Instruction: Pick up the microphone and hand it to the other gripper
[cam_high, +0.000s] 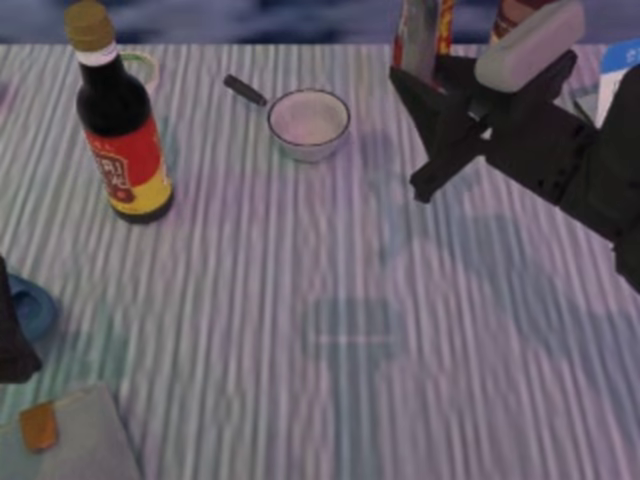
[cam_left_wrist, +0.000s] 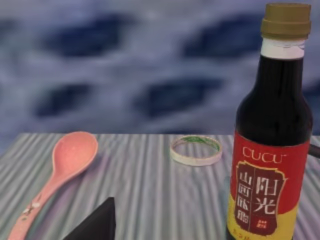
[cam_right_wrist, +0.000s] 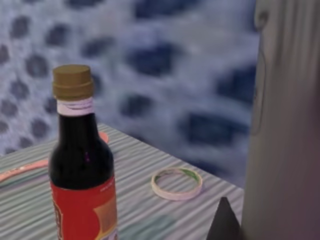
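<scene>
Top view: microphone (cam_high: 528, 45) lifted, handover not yet made.
Right end effector (cam_high: 440, 125) hangs over the desk's (cam_high: 330, 330) far right part and looks clenched on the microphone, whose grey handle (cam_right_wrist: 285, 125) fills the right wrist view close up. So the pick-up seems done. Left end effector (cam_high: 12, 335) sits at the left edge, well apart, and whether it is clenched or released I cannot tell. Left to do: bring the two together, pass, let go.
</scene>
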